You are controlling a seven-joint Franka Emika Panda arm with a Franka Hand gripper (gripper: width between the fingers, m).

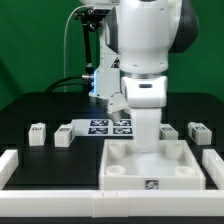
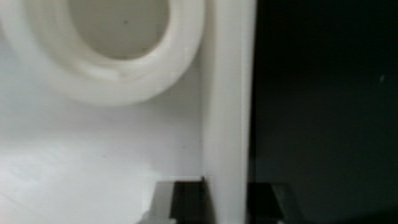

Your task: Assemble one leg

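My gripper [image 1: 147, 140] is low inside the large white square plastic tray [image 1: 125, 178], and it is only slightly open. Near it lies a small white stubby plastic leg [image 1: 168, 131] with a dark tag on one face.

Large white square part [image 1: 128, 176] with recessed corners, one round recess [image 2: 111, 50] seen close, on black table [image 1: 40, 110] — marker board [image 1: 108, 126] just behind.

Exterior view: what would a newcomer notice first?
The big white Panda arm fills the middle, reaching down onto the far wall of the white square tray-like part at the front. In the wrist view the gripper straddles that wall beside a round recess. Four small tagged legs lie apart, two on either side of the marker board.
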